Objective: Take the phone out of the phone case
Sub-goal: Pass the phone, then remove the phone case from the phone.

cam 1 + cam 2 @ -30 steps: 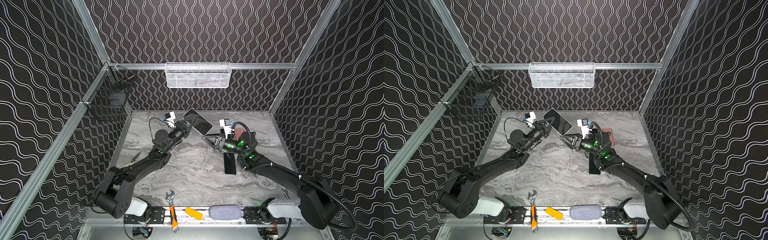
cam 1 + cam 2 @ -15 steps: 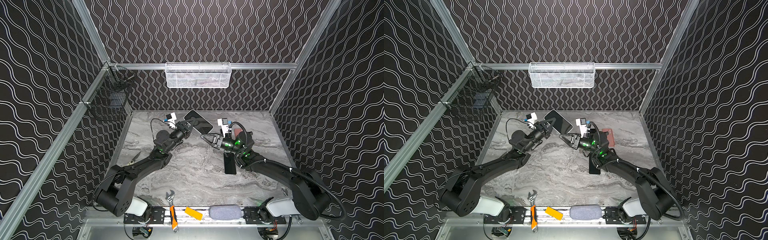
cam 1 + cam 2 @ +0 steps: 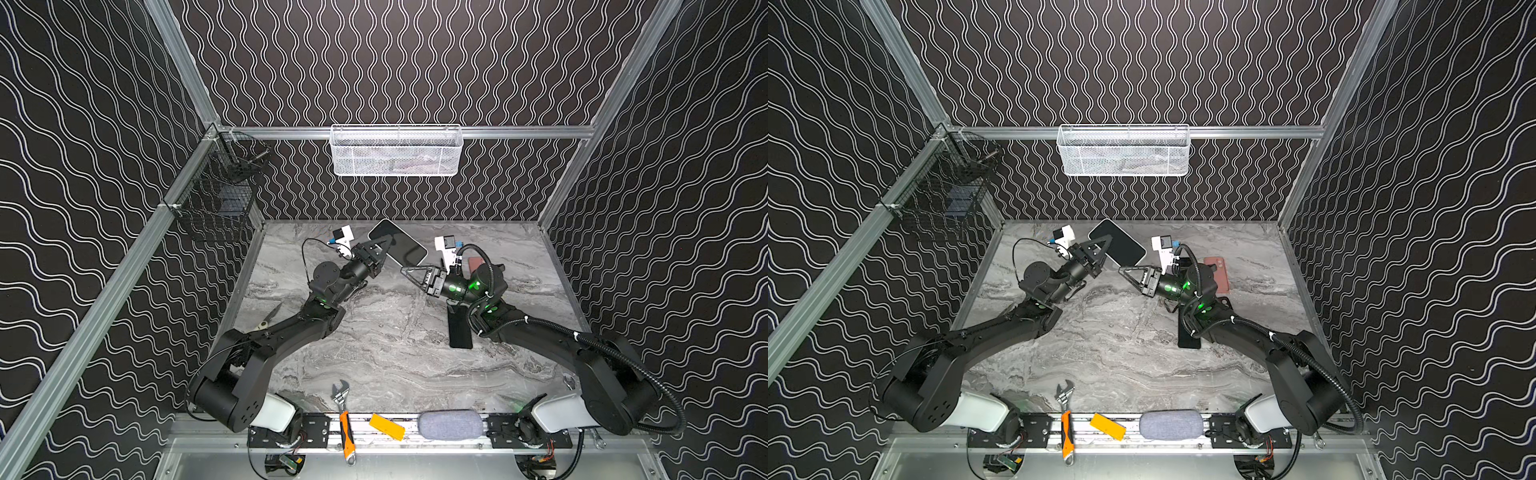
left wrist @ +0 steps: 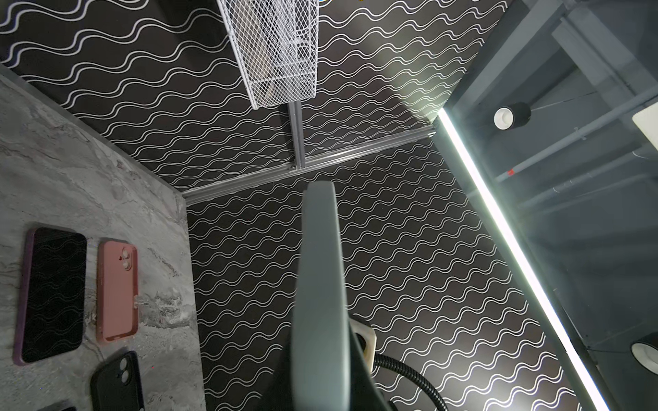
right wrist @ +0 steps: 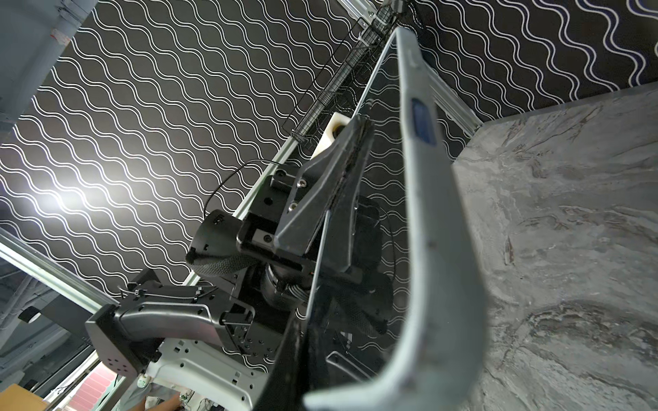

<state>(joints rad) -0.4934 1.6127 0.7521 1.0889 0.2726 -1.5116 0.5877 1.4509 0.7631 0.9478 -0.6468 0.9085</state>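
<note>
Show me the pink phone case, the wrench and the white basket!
pink phone case (image 4: 117, 291): left wrist view, middle of its back.
wrench (image 3: 345, 426): in a top view, on its orange handle.
white basket (image 3: 395, 153): in a top view, on its front mesh wall.

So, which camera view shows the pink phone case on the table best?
The left wrist view: the pink phone case lies whole and unblocked there. In both top views the right arm covers part of it. The right wrist view does not show it.
</note>
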